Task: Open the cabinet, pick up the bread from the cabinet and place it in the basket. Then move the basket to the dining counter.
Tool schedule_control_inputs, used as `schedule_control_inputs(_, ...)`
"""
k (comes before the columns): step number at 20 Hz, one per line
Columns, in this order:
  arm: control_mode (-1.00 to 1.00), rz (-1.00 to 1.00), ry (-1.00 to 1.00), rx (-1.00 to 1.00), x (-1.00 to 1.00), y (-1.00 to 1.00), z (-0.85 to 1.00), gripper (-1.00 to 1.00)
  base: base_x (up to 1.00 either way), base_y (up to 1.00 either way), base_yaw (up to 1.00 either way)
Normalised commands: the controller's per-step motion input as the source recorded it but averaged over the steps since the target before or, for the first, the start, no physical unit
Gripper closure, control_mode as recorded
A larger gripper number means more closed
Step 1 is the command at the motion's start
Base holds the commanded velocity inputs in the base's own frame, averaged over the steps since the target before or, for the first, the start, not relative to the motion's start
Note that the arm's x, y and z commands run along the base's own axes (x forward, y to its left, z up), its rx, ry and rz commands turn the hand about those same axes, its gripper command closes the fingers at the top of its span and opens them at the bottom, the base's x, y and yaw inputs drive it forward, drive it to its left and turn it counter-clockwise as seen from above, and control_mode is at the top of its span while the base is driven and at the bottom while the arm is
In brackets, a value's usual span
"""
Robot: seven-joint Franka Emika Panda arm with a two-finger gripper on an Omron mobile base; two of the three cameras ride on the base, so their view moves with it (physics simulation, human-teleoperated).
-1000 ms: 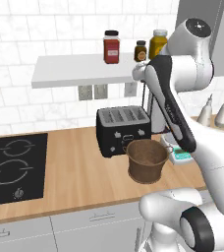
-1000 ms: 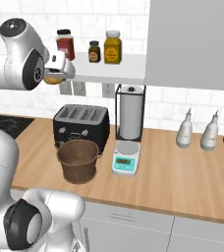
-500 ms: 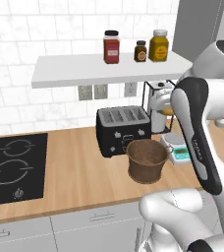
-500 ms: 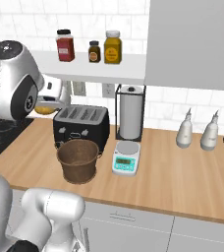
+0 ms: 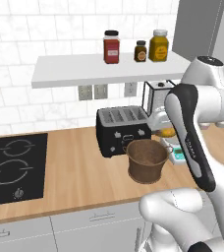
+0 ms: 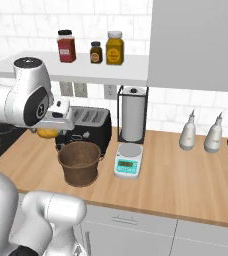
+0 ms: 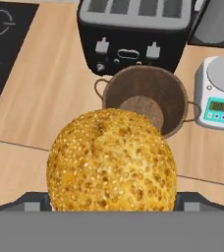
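The arm is swinging down from shelf height, where it was a second ago, and is now bringing the hand low in front of the toaster, just above and beside the basket. The hand is grasping the bread, its fingers spread wide around the bun. In the left base view the bread is showing as an orange patch tucked under the white forearm, just right of the toaster and above the basket's rim. In the right base view it is hanging beneath the hand, up and to the left of the basket, not yet inside it.

Seen from the hand camera, the bread is sitting right at the fingers, looming large in front of the basket, whose open mouth is lying beyond it on the wooden desk. The bun is looking round and domed, golden-orange, with a speckled, seeded crust. The basket is standing upright just in front of the toaster, with a small scale to its right and the black hob well off to its left.
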Motion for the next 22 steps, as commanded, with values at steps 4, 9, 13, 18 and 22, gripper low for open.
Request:
schedule_control_inputs(4, -1.00, 0.00, 0.05, -0.16, 0.07, 0.00, -0.81, 1.00, 0.00, 0.00, 0.00)
schedule_control_inputs(9, -1.00, 0.00, 0.13, -0.07, 0.37, -0.03, -0.60, 1.00, 0.00, 0.00, 0.00)
schedule_control_inputs(13, -1.00, 0.00, 0.13, -0.02, 0.51, 0.00, -0.50, 1.00, 0.00, 0.00, 0.00)
schedule_control_inputs(18, -1.00, 0.00, 0.06, 0.00, 0.46, 0.00, -0.36, 1.00, 0.00, 0.00, 0.00)
schedule_control_inputs(22, -1.00, 0.00, 0.00, 0.00, 0.33, -0.07, -0.33, 1.00, 0.00, 0.00, 0.00)
